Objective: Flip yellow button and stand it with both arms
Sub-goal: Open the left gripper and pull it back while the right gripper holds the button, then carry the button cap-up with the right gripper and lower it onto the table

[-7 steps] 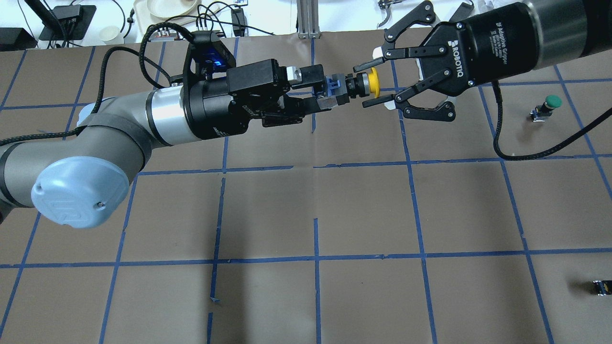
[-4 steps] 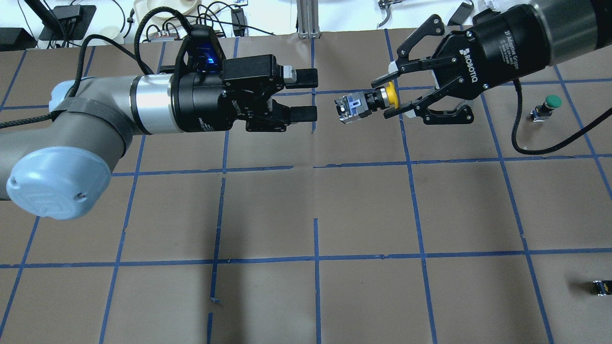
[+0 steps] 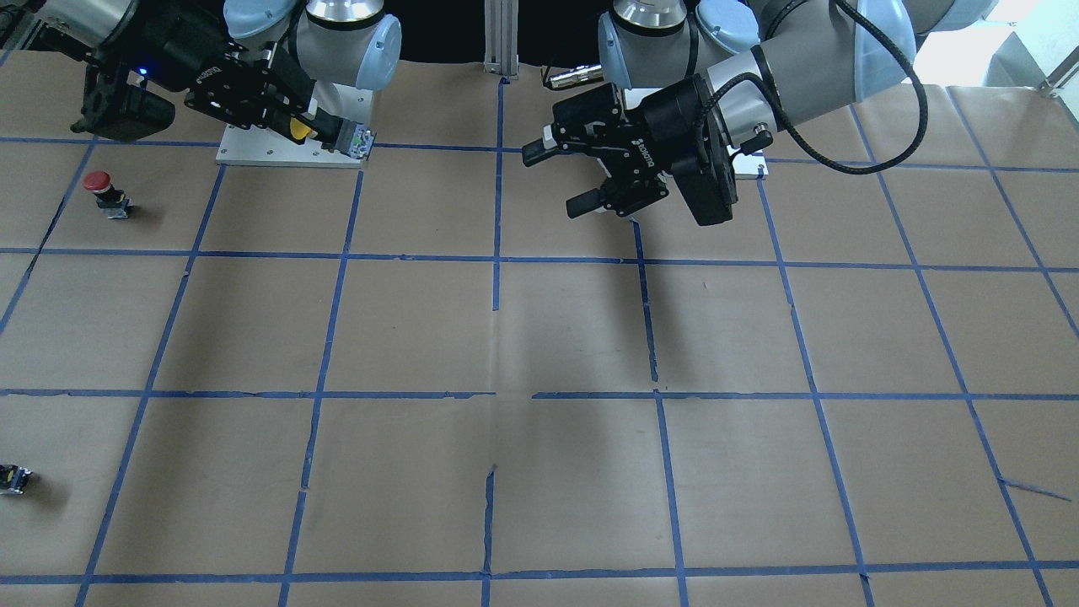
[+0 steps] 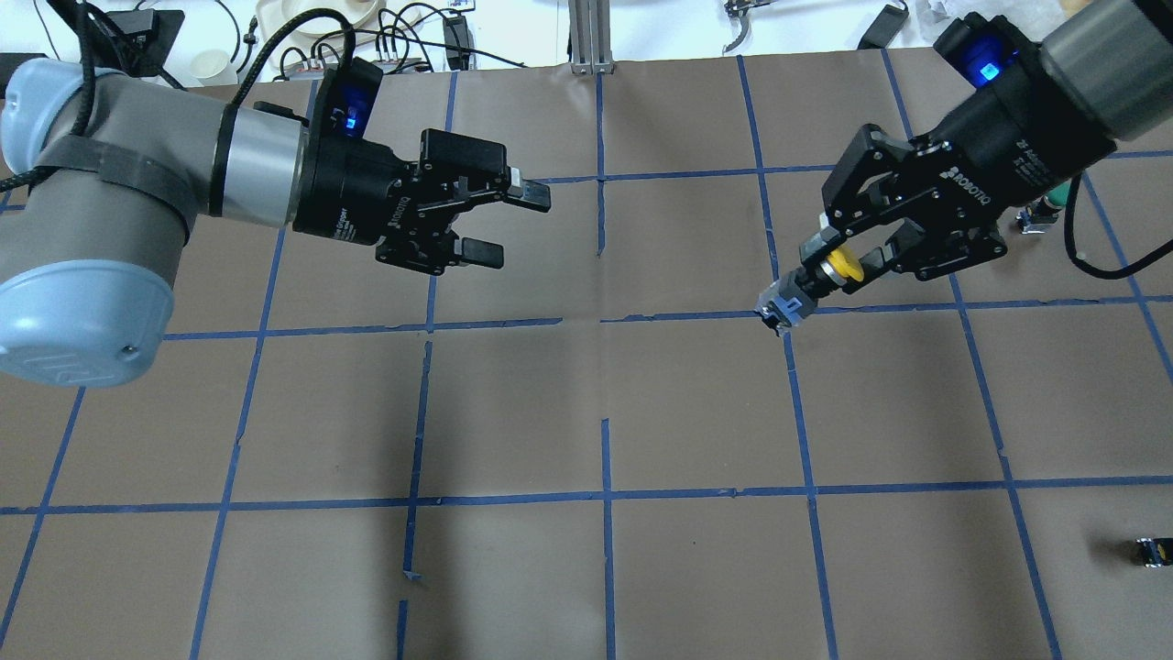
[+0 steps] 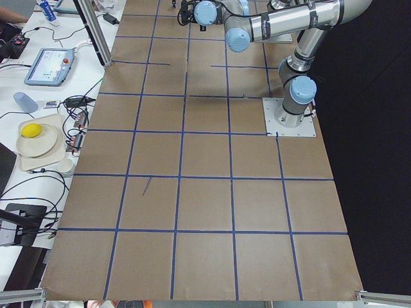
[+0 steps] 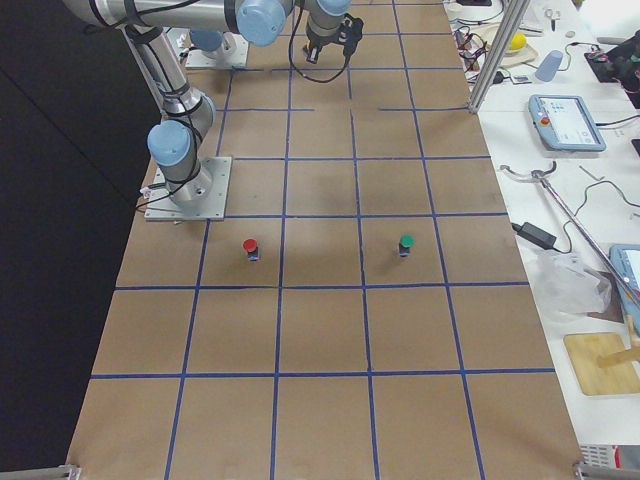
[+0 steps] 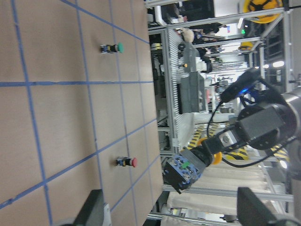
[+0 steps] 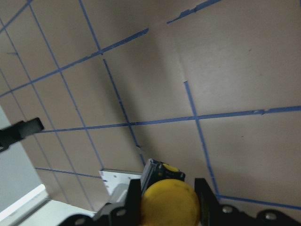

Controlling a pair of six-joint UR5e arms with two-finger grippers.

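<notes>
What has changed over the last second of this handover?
The left hand released the yellow button, opened and drew back to its side. The right hand shut on the cap and carried it rightward, nearer the robot, body angled down. The small black part stayed put.

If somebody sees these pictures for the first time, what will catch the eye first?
First the yellow button, held in the air by its cap in the right tool, tilted body down, at the right of the overhead view. Opposite, at the left, the left tool hangs open and empty. A red button and a green button stand on the table at the robot's right.
</notes>
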